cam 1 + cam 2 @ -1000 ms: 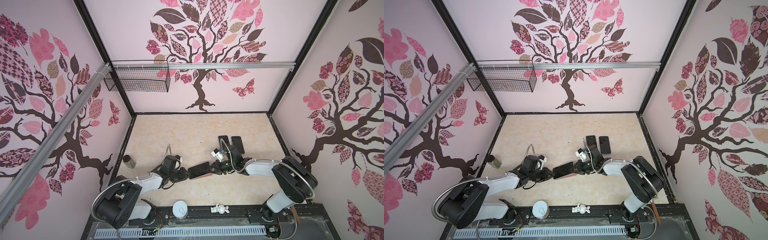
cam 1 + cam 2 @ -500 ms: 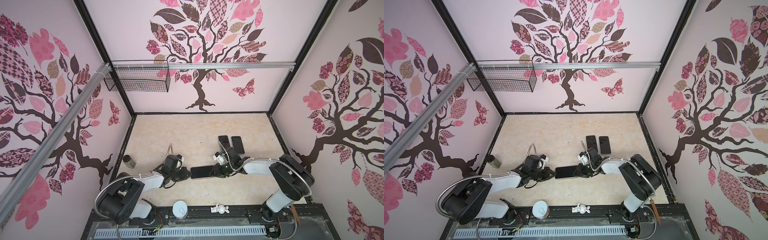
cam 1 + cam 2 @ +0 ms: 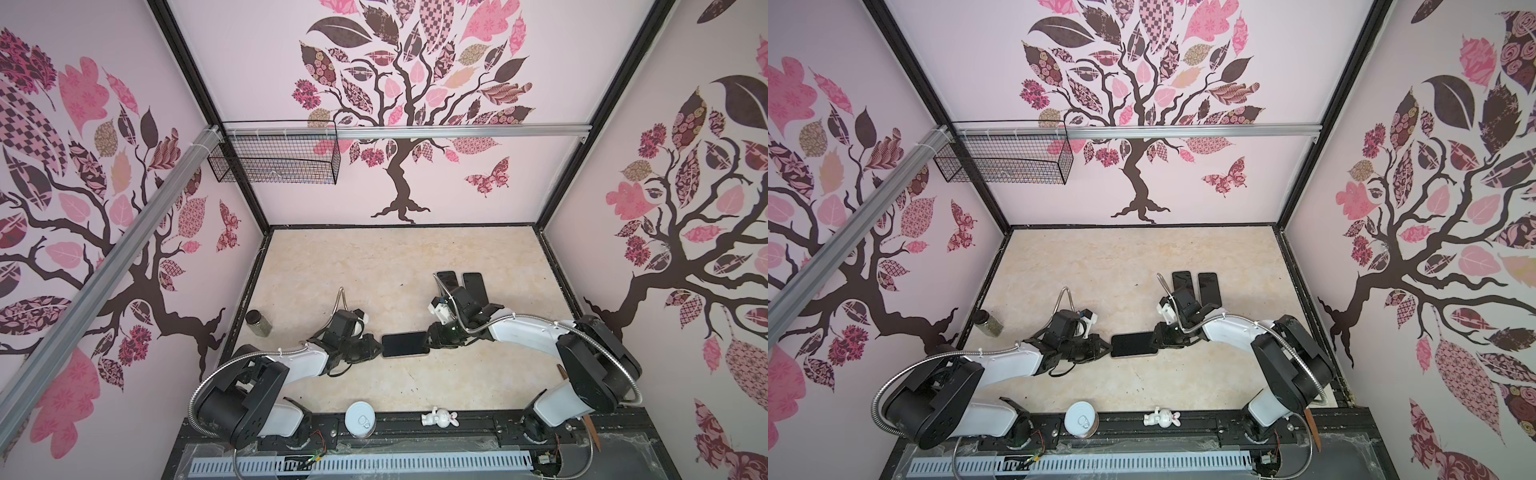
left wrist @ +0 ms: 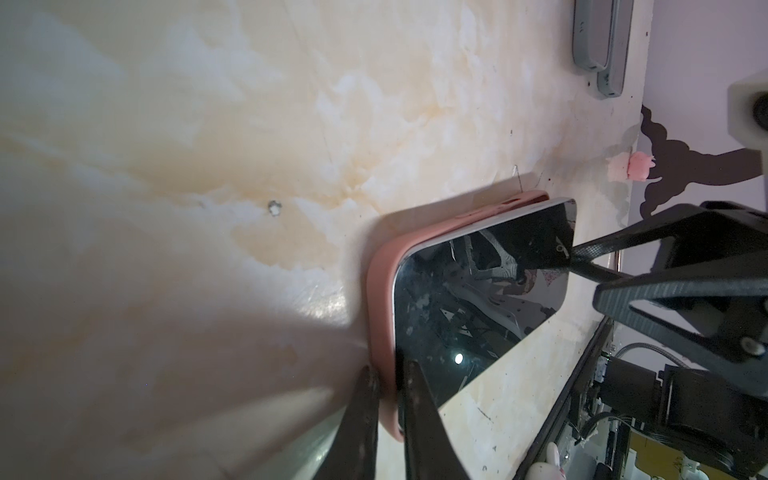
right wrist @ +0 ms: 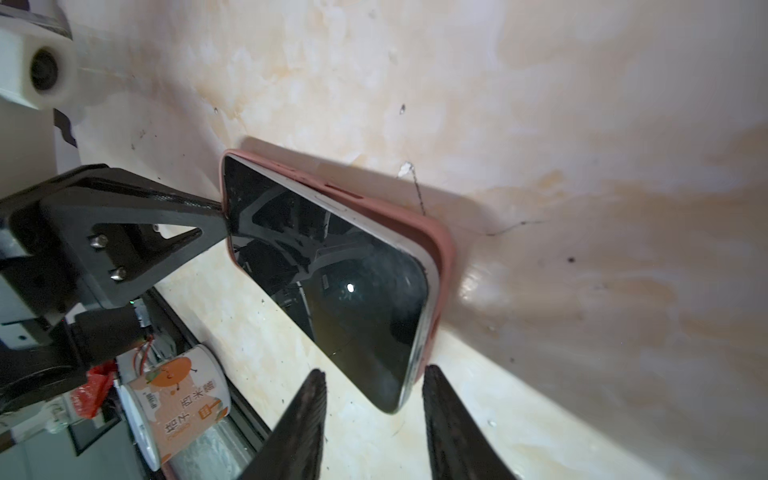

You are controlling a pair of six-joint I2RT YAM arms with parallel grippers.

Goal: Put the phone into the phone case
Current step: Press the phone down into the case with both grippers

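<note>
The phone (image 3: 405, 343) (image 3: 1133, 343), black screen up, lies in the pink phone case (image 4: 380, 299) (image 5: 442, 249) at the table's front middle. Its left end sits inside the case. Along the far long side and at the right end its pale edge stands above the case rim. My left gripper (image 3: 380, 348) (image 3: 1109, 348) (image 4: 388, 374) is shut on the case's left end, one finger under the case and one on the screen. My right gripper (image 3: 428, 338) (image 3: 1155, 338) (image 5: 374, 372) is open at the right end, with the phone's corner between its spread fingers.
Two dark phones (image 3: 446, 282) (image 3: 473, 286) lie side by side behind the right arm. A small jar (image 3: 257, 322) stands at the left edge. A white can (image 3: 360, 419) and a rabbit figurine (image 3: 439, 417) sit on the front rail. A wire basket (image 3: 274, 160) hangs on the back wall.
The right gripper has opened and let go of the phone's right end. Phone and case have turned from slanted to level with the front edge. The left gripper keeps its hold.
</note>
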